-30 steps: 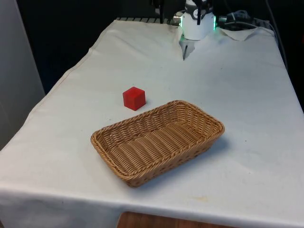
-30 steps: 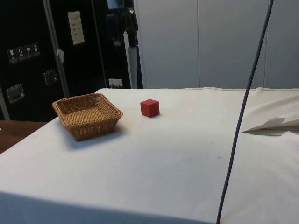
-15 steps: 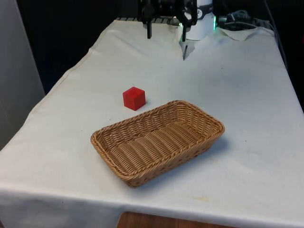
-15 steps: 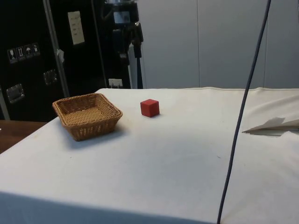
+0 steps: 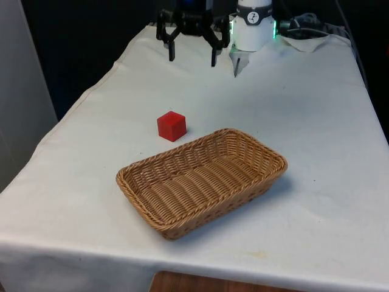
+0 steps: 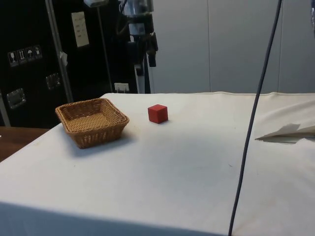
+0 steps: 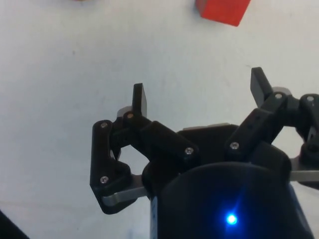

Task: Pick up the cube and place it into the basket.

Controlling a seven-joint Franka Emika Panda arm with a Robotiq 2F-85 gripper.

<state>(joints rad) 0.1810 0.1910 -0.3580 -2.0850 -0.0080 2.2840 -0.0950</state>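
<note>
A red cube [image 5: 171, 126] rests on the white cloth, just behind the middle of the wicker basket's far long side. In the side view the cube [image 6: 158, 113] stands a little to the right of the basket [image 6: 118, 116]. My black gripper [image 5: 192, 59] hangs open in the air over the far part of the table, well beyond the cube and above it, with nothing between its fingers. From the side the gripper [image 6: 145, 61] hovers high above the cube. The wrist view has the spread fingers [image 7: 142, 98] over bare cloth, with the cube [image 7: 222, 10] ahead of them.
A folded piece of white cloth or paper [image 5: 240, 62] lies near the robot's base at the far end. A dark cable [image 6: 256, 113] hangs across the side view. The table edge [image 5: 79, 100] runs close on the front view's left of the cube.
The gripper has come down and forward from the far end toward the cube, shifting to the front view's left. Cube and basket have not moved.
</note>
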